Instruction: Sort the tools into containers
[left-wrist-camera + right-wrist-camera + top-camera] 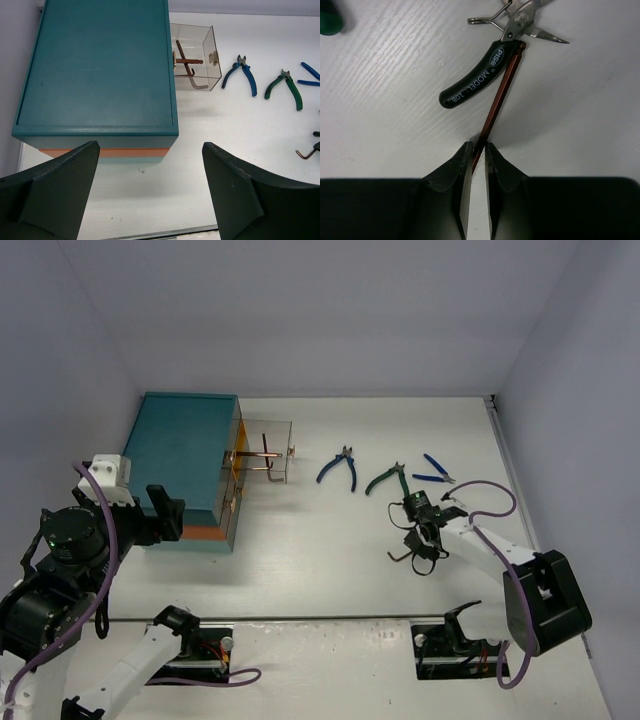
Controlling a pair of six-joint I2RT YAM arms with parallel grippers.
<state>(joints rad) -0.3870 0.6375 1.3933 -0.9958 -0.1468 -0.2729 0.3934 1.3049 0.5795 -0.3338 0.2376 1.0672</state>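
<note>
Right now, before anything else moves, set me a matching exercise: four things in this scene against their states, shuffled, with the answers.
Things:
1. green-handled pliers
2. brown hex key
3. clear drawer
4. left gripper

States:
A. pulled out of the teal chest, hex keys inside
B. open, holding nothing
C. lying free on the table
D. between the fingers of the right gripper

Pairs: 1-C; 2-D; 3-A; 4-B

Blue pliers (340, 468), green pliers (385, 478) and a copper-brown hex key (496, 102) are right of the clear, pulled-out drawer (282, 432).
</note>
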